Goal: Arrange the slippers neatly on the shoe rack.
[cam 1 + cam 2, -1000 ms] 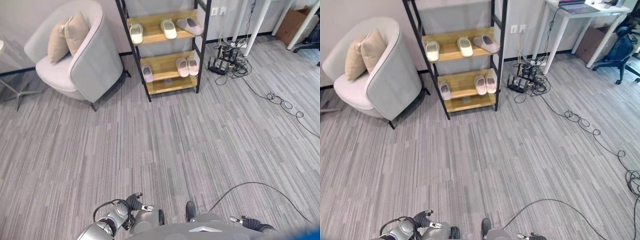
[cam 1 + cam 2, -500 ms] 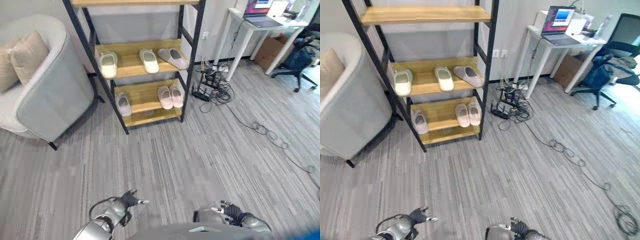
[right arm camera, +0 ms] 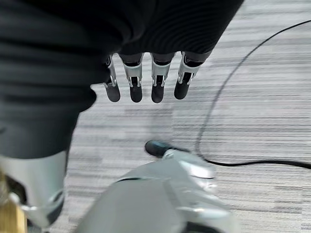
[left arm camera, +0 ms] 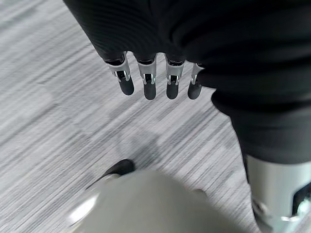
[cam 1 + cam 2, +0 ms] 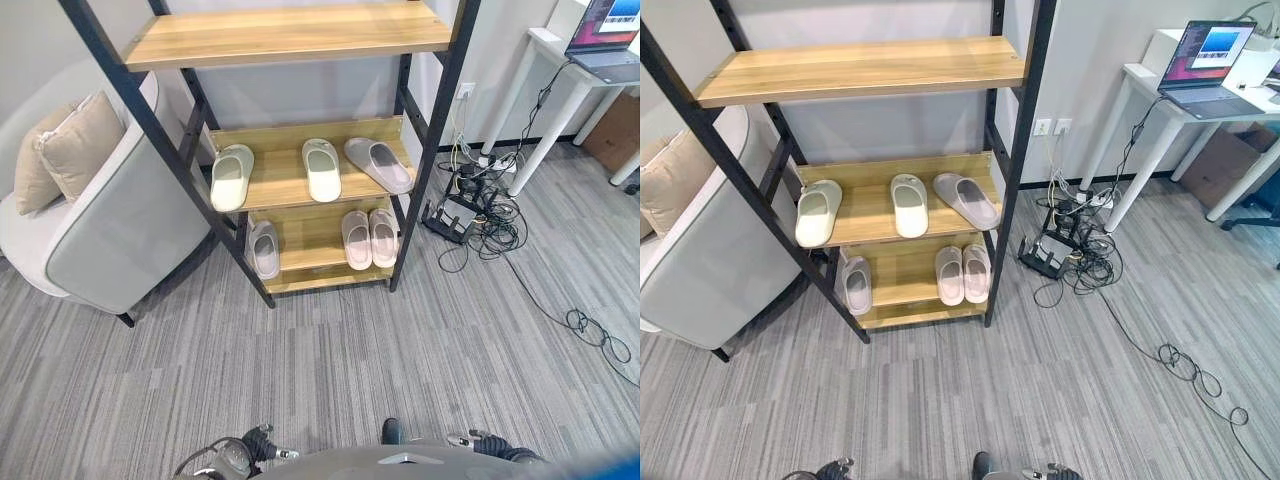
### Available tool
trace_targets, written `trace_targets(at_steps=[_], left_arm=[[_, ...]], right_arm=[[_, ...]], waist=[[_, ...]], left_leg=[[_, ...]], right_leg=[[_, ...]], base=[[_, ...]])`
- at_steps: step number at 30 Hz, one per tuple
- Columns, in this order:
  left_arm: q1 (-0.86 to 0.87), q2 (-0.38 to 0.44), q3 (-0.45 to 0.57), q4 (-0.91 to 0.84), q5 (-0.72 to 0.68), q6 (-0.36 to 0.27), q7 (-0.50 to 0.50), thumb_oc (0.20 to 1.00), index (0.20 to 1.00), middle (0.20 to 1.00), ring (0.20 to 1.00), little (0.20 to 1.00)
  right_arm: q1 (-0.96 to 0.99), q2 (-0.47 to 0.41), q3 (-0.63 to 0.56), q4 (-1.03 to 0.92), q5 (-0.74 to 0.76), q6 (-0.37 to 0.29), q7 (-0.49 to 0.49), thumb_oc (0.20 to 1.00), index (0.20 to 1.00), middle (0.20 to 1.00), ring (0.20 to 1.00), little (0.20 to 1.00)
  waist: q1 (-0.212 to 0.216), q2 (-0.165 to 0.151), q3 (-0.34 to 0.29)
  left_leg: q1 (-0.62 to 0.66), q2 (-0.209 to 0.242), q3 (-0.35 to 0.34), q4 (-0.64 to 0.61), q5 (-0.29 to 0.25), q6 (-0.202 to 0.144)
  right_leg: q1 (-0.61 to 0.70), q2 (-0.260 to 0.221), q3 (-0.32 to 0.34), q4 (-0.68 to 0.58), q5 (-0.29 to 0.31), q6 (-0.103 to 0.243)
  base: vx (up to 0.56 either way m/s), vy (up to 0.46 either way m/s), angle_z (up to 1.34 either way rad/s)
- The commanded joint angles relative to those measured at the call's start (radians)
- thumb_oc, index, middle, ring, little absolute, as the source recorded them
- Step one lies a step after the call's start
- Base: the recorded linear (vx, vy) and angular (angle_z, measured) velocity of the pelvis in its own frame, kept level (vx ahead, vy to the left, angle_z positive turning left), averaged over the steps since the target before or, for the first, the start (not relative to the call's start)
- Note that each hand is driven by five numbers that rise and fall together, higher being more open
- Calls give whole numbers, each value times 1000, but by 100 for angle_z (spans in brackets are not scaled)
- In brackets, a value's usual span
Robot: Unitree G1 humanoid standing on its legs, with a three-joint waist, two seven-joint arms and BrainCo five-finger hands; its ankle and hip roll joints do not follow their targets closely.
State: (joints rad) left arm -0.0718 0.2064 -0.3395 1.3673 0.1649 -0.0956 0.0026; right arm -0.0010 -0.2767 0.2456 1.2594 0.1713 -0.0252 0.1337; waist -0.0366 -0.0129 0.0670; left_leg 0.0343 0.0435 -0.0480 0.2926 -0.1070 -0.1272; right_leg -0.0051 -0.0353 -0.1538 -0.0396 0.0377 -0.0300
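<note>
The shoe rack (image 5: pixel 285 35) has a black frame and wooden shelves and stands ahead against the wall; its top shelf is bare. On the middle shelf lie a pale green slipper (image 5: pixel 231 177), a cream slipper (image 5: pixel 322 169) and a grey slipper (image 5: pixel 378 164) that is turned askew. The lowest shelf holds a single pale slipper (image 5: pixel 264 248) at its left and a pink pair (image 5: pixel 369 238) side by side at its right. My left hand (image 4: pixel 148 80) and right hand (image 3: pixel 146 80) hang low over the carpet, far short of the rack, fingers straight and holding nothing.
A grey armchair (image 5: pixel 110 230) with two beige cushions stands just left of the rack. To the right are a white desk (image 5: pixel 545 60) with a laptop, a tangle of cables and a black device (image 5: pixel 470 205), and a cable (image 5: pixel 590 335) across the carpet.
The camera has moved: the rack now shows larger, nearer and more central, with its top shelf in view. The slippers lie as before. Both hands stay low and empty.
</note>
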Motion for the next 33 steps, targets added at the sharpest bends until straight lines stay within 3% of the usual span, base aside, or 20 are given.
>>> trace_targets(at_steps=[1, 5, 6, 9, 12, 16, 18, 19, 21, 23, 24, 25, 26, 29, 30, 33], left_arm=[[-42, 3, -9, -16, -40, -11, 14, 1000, 1000, 1000, 1000, 1000], [-37, 12, -8, -19, -45, -18, 31, 1000, 1000, 1000, 1000, 1000], [-42, 20, -11, -10, -44, -16, 39, 1000, 1000, 1000, 1000, 1000], [-24, 25, -5, 25, -19, -2, 37, 1000, 1000, 1000, 1000, 1000], [-8, 41, 8, 49, 3, 2, 33, 1000, 1000, 1000, 1000, 1000], [-37, 61, 11, 23, -8, -3, 42, 1000, 1000, 1000, 1000, 1000], [-65, 69, 13, -21, -41, -13, 50, 1000, 1000, 1000, 1000, 1000], [-77, 67, 12, -40, -51, -16, 57, 1000, 1000, 1000, 1000, 1000], [-88, 66, 2, -48, -54, -17, 58, 1000, 1000, 1000, 1000, 1000], [-85, 63, -4, -39, -47, -13, 57, 1000, 1000, 1000, 1000, 1000], [-78, 59, -3, -29, -42, -12, 53, 1000, 1000, 1000, 1000, 1000], [-78, 59, -2, -29, -42, -12, 53, 1000, 1000, 1000, 1000, 1000], [-66, 52, 1, -11, -38, -11, 49, 1000, 1000, 1000, 1000, 1000], [-56, 45, 4, 3, -37, -12, 36, 1000, 1000, 1000, 1000, 1000], [-42, 43, 11, 10, -31, -11, 39, 1000, 1000, 1000, 1000, 1000], [-4, 39, 39, 19, -36, -15, 39, 1000, 1000, 1000, 1000, 1000]], right_arm=[[-30, -35, 19, 15, -24, -18, -18, 1000, 1000, 1000, 1000, 1000], [-39, -34, 24, -1, -23, -24, -27, 1000, 1000, 1000, 1000, 1000], [-41, -29, 29, -14, -22, -29, -35, 1000, 1000, 1000, 1000, 1000], [-46, -18, 23, -10, -29, -28, -39, 1000, 1000, 1000, 1000, 1000], [-35, 7, 11, -13, -20, -30, -35, 1000, 1000, 1000, 1000, 1000], [-30, 38, 12, -2, -32, -13, -34, 1000, 1000, 1000, 1000, 1000], [-34, 41, 5, -8, -27, -11, -33, 1000, 1000, 1000, 1000, 1000], [-38, 42, 2, -18, -24, -11, -35, 1000, 1000, 1000, 1000, 1000], [-48, 41, -1, -28, -15, -11, -37, 1000, 1000, 1000, 1000, 1000], [-48, 43, 4, -34, -9, -15, -39, 1000, 1000, 1000, 1000, 1000], [-46, 41, 15, -39, -13, -17, -39, 1000, 1000, 1000, 1000, 1000], [-46, 41, 15, -39, -13, -17, -39, 1000, 1000, 1000, 1000, 1000], [-51, 41, 31, -45, -23, -22, -43, 1000, 1000, 1000, 1000, 1000], [-51, 31, 31, -46, -32, -24, -49, 1000, 1000, 1000, 1000, 1000], [-43, 18, 23, -43, -32, -28, -53, 1000, 1000, 1000, 1000, 1000], [-49, -14, 8, -80, -21, -51, -77, 1000, 1000, 1000, 1000, 1000]], waist=[[13, -42, 28], [33, -60, 24], [42, -61, 27], [49, -49, 14], [46, -58, -15], [43, -68, -34], [41, -64, -36], [36, -59, -28], [29, -51, -11], [16, -36, 0], [6, -27, 2], [6, -26, 4], [-1, -19, 9], [-13, -21, 20], [-11, -30, 11], [9, -32, -30]], left_leg=[[-89, -7, 74, -72, 39, 69], [-125, 41, 62, -174, 89, 67], [-163, 84, 48, -254, 169, 52], [-135, 109, 59, -348, 201, 40], [-92, 78, 79, -350, 181, 48], [-71, 29, 131, -323, 119, 89], [-70, -1, 136, -315, 94, 116], [-59, -20, 139, -312, 77, 138], [-43, -38, 138, -308, 64, 157], [-20, -40, 129, -311, 56, 167], [7, -45, 121, -325, 51, 169], [11, -44, 120, -327, 51, 169], [34, -51, 115, -338, 41, 168], [40, -62, 95, -325, 30, 165], [42, -68, 91, -320, 24, 163], [59, -56, 93, -358, 42, 145]], right_leg=[[26, -38, 1, 65, -94, 91], [49, -52, -11, 53, -100, 102], [68, -49, -9, 46, -114, 107], [93, -45, -3, 53, -138, 113], [109, -81, 22, 55, -114, 137], [100, -138, 54, 56, -65, 181], [66, -162, 58, 120, -41, 198], [22, -184, 62, 223, 12, 206], [-12, -201, 59, 312, 67, 206], [-64, -178, 66, 391, 50, 186], [-90, -141, 77, 386, 6, 173], [-88, -141, 76, 387, 4, 173], [-105, -109, 62, 328, -41, 162], [-95, -88, 49, 209, -46, 168], [-67, -78, 74, 156, -46, 163], [15, -71, 65, 35, -37, 155]], base=[[21, -3, 133], [124, 58, 60], [153, 117, -7], [296, 240, -34], [361, 332, -53], [205, 323, -34], [136, 345, -27], [106, 296, 0], [97, 246, 8], [156, 169, 8], [163, 105, 6], [201, 59, 5], [142, 6, 18], [141, -53, 15], [130, -114, 44], [151, -175, 26]])
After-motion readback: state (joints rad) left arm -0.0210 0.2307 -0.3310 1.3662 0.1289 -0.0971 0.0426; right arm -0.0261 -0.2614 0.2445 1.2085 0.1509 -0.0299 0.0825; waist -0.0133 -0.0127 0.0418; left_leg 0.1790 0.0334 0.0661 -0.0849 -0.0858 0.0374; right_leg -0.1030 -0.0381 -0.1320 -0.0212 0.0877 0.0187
